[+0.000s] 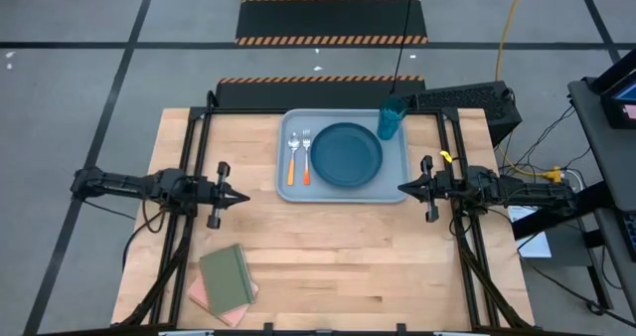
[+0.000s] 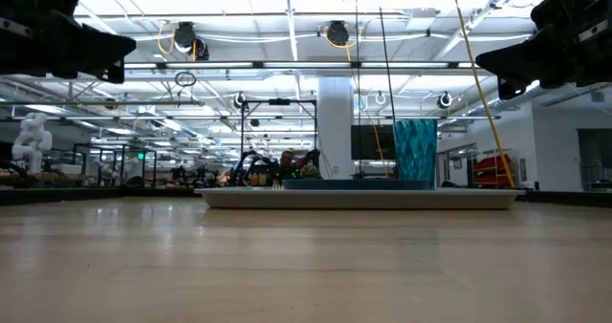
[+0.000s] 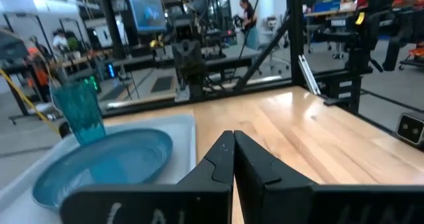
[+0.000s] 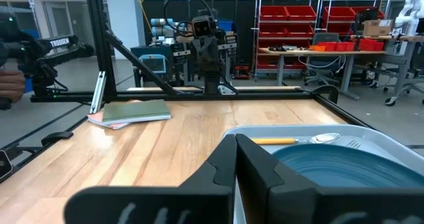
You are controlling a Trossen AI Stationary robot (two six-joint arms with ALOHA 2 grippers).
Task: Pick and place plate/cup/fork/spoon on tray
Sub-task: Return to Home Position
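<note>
The grey-blue tray (image 1: 397, 187) lies at the table's far middle. On it rest the teal-blue plate (image 1: 346, 155), the teal-green cup (image 1: 391, 119) upright in the far right corner, and the spoon (image 1: 292, 159) and fork (image 1: 306, 157) side by side left of the plate. The plate (image 3: 99, 164) and cup (image 3: 79, 111) also show in the left wrist view. My left gripper (image 1: 244, 197) is shut and empty, above the table left of the tray. My right gripper (image 1: 401, 187) is shut and empty, at the tray's right edge, raised above the table.
A green notebook (image 1: 227, 276) lies on a pink one near the table's near left edge. Bare wood stretches between the notebooks and the tray. Black frame posts stand at the table's left and right sides.
</note>
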